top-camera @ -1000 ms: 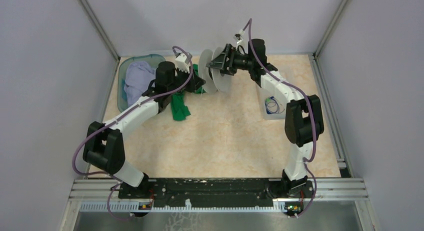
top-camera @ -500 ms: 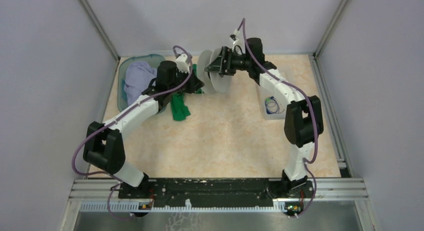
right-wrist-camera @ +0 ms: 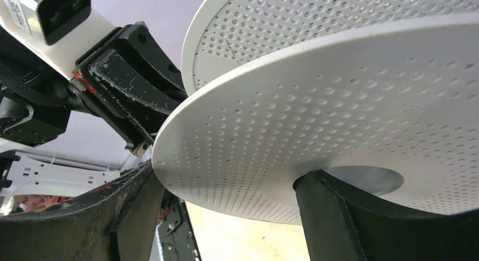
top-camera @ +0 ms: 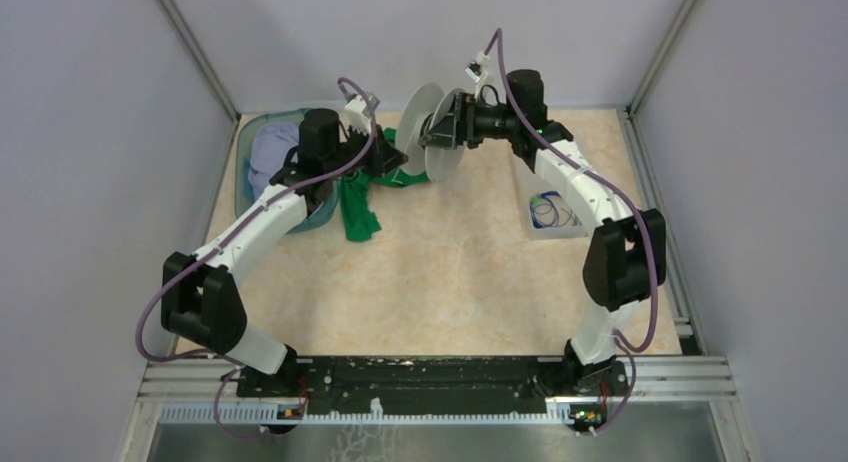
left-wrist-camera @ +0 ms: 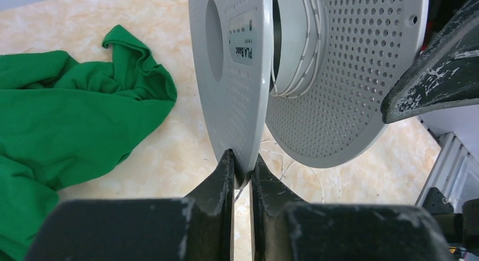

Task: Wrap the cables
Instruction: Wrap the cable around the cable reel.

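The pale-grey spool (top-camera: 432,122) hangs tilted above the table's far middle, held by both grippers. My left gripper (left-wrist-camera: 243,166) is shut on the rim of one flange (left-wrist-camera: 237,74). My right gripper (right-wrist-camera: 231,176) holds the other flange (right-wrist-camera: 339,120), with one finger (right-wrist-camera: 333,216) in the centre hole and the other (right-wrist-camera: 135,210) at the rim. The hair-thin whitish cable (left-wrist-camera: 308,40) is partly wound on the hub, and a loose strand (left-wrist-camera: 319,185) lies on the table. The dark blue cable (top-camera: 546,211) lies looped in a clear bin.
A green cloth (top-camera: 356,207) lies under the left arm and also shows in the left wrist view (left-wrist-camera: 68,108). A teal basket (top-camera: 243,142) with a lavender cloth (top-camera: 265,150) stands at the far left. The clear bin (top-camera: 545,230) stands at the right by the right arm.
Both arms have lifted the spool and tilted it, and it now sits higher and a little further back. The left gripper has moved mostly upward.
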Robot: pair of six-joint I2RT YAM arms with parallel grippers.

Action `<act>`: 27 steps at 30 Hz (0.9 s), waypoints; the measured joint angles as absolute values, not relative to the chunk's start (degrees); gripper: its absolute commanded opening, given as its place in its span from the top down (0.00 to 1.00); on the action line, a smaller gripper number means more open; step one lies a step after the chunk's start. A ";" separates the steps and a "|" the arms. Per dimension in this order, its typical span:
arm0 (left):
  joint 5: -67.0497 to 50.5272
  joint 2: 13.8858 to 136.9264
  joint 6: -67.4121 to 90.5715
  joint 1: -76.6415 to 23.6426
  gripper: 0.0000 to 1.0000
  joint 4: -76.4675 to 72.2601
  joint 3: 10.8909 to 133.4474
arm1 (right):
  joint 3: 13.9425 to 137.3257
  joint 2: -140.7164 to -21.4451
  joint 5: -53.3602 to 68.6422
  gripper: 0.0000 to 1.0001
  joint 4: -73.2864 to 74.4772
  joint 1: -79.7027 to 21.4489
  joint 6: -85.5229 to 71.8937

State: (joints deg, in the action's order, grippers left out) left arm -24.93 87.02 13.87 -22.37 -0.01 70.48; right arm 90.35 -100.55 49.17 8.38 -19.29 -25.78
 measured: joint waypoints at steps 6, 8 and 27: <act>-21.43 87.11 10.98 -23.16 1.00 2.66 70.85 | 93.54 -103.31 48.49 0.18 13.17 -19.62 -26.26; -18.94 87.48 10.63 -23.46 1.00 4.23 71.66 | 95.26 -104.51 46.48 0.16 14.63 -20.25 -26.06; -12.38 88.27 14.90 -19.46 1.00 5.98 69.63 | 88.88 -101.86 36.49 0.05 11.75 -21.12 -26.24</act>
